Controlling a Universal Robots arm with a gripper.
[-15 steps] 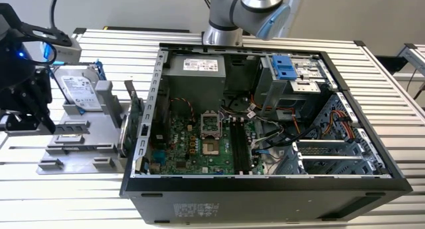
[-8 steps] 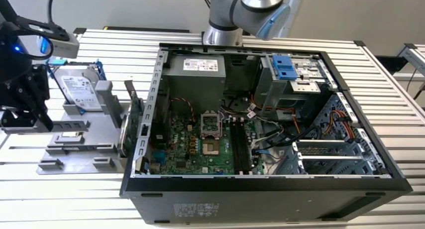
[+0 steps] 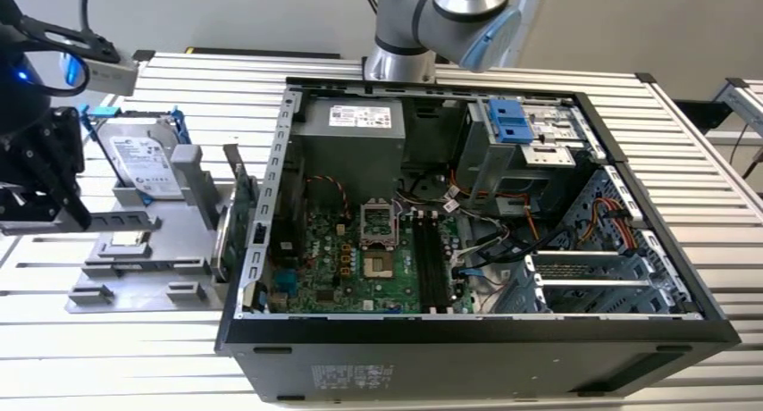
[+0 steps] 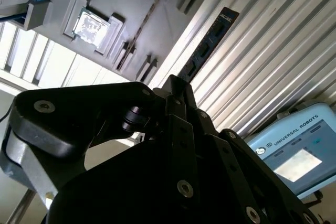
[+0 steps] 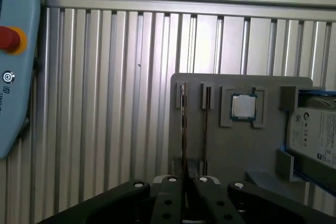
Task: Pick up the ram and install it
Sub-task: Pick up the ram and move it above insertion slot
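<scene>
Gripper (image 5: 186, 181) jaws clamped on ram (image 5: 184, 129). Ram is edge-on, long axis running straight out from the fingertips, in line with a slot of grey tray (image 5: 226, 150). Tray pockets hold CPU (image 5: 243, 107) and hard drive (image 5: 315, 135).

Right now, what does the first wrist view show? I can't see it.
The black gripper holds the ram, a thin stick seen on edge above a grey tray. The tray holds a square chip and a hard drive.
</scene>
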